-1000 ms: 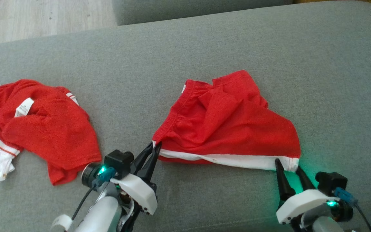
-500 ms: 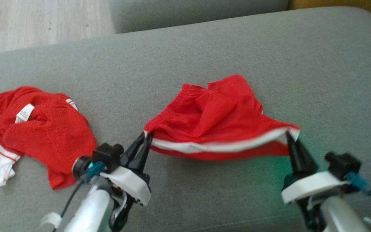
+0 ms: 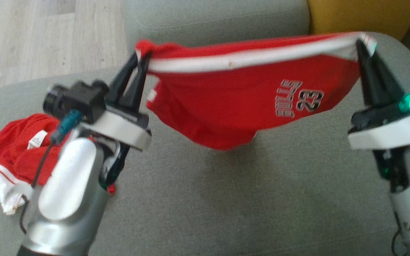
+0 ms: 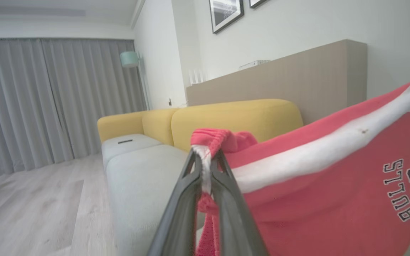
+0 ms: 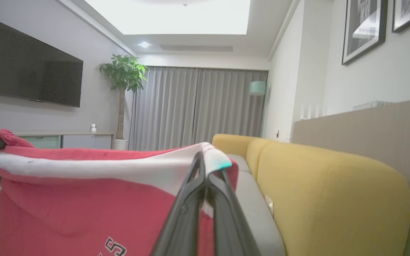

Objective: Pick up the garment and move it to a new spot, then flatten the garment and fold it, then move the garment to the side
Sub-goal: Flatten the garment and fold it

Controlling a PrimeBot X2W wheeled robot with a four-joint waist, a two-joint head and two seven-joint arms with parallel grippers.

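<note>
A pair of red shorts (image 3: pixel 240 103) with a white side stripe and "BULLS 23" print hangs in the air above the grey sofa seat (image 3: pixel 247 199), stretched between my two grippers. At its left end my left gripper (image 3: pixel 141 57) is shut on a corner, seen close in the left wrist view (image 4: pixel 206 156) with the shorts (image 4: pixel 333 199) sagging to the right. My right gripper (image 3: pixel 361 42) is shut on the right corner; in the right wrist view (image 5: pixel 205 160) the shorts (image 5: pixel 84 199) hang to the left.
A second red and white garment (image 3: pixel 9 156) lies crumpled on the seat at the left, partly behind my left forearm. A yellow backrest (image 3: pixel 361 16) rises at the far right. Wooden floor (image 3: pixel 30 39) lies beyond the sofa's far left edge.
Both grippers have lifted the shorts off the seat and raised them high, pulling them taut. The printed side has swung into view. The head camera has shifted too.
</note>
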